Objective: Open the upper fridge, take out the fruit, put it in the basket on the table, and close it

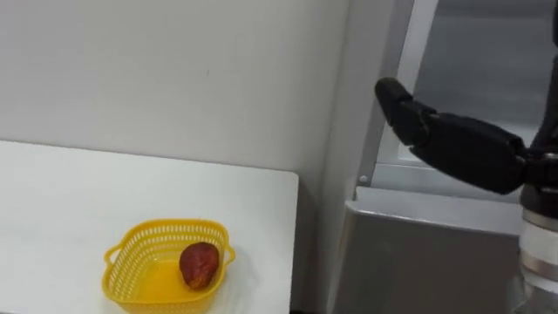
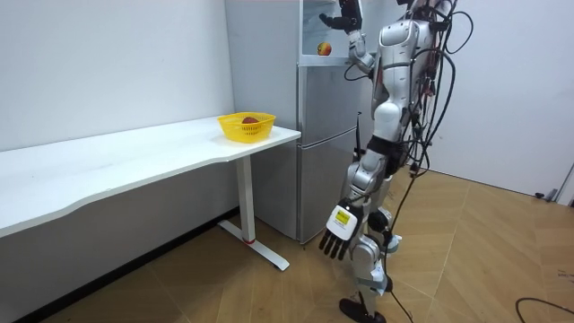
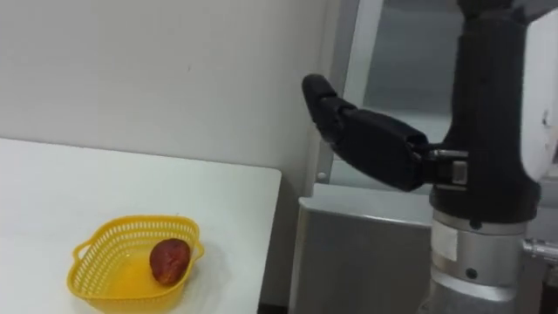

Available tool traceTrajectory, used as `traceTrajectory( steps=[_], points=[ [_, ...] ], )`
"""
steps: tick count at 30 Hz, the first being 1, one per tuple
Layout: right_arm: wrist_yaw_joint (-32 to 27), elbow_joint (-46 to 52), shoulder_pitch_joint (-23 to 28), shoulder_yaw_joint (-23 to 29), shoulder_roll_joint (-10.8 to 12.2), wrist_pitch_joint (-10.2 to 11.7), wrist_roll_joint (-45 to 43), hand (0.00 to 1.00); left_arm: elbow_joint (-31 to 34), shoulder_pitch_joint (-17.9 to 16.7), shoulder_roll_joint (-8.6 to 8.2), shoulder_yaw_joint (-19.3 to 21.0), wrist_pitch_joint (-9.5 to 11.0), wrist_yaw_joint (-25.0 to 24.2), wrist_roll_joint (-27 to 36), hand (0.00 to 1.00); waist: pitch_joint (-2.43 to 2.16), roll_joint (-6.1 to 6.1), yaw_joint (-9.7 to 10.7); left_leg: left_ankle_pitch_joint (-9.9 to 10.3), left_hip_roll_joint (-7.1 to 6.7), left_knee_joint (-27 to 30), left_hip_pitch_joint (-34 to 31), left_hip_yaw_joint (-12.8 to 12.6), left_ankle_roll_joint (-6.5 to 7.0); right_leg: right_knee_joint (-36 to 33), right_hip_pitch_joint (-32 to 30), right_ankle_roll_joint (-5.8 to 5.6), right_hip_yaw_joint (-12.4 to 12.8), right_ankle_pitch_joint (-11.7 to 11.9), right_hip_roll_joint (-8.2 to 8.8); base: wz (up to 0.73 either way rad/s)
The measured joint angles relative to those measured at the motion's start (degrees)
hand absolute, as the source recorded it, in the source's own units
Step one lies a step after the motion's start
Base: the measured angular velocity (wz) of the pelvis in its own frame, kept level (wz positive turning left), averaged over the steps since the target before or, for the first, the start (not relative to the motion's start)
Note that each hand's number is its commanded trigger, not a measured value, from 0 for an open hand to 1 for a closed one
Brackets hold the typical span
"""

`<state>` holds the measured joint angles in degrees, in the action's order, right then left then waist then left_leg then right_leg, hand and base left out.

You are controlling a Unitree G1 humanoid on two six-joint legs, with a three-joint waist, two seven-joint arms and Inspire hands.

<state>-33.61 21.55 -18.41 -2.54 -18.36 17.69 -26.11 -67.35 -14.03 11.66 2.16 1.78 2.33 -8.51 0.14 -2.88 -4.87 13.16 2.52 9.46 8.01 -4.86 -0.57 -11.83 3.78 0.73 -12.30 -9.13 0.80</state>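
White table (image 1: 52, 201), right edge: yellow plastic basket (image 1: 166, 228) holding red fruit (image 1: 199, 264). Right hand (image 1: 453, 144) by grey fridge (image 1: 418, 262), fingers straight, empty; left hand (image 2: 339, 235) hangs relaxed.

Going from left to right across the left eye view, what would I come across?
table → yellow basket holding a red fruit → fridge → the robot's right hand, its fingers straight, reaching toward the upper fridge.

Fruit (image 1: 200, 264) in basket (image 1: 139, 237) on table (image 1: 70, 201); fridge (image 1: 418, 253) right.
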Motion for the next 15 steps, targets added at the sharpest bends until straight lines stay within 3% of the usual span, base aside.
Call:
traceTrajectory(
  steps=[8, 15],
  points=[
    [-0.9, -1.0, 4.0, 4.5, -0.5, -0.3, 5.7, 0.0, -0.4, 0.3, -0.29, -0.6, 0.0, 0.8, 1.6, 0.0, -0.03, -0.99, 1.1, 0.0, 0.01, -0.3, 0.7, -1.1, 0.01, 0.0, 0.1, -0.02, 1.2, 0.0, -0.17, -0.07],
    [-3.8, -5.8, 4.0, 10.0, -0.6, -0.7, 7.8, 0.0, -0.3, 0.0, -0.29, -0.1, -0.4, 0.5, 1.4, 0.0, -0.01, -1.07, 1.6, 0.0, 0.08, -0.5, 0.7, -1.1, -0.02, 0.1, 0.0, -0.03, 1.0, 0.0, -0.23, 0.0]
  ],
)
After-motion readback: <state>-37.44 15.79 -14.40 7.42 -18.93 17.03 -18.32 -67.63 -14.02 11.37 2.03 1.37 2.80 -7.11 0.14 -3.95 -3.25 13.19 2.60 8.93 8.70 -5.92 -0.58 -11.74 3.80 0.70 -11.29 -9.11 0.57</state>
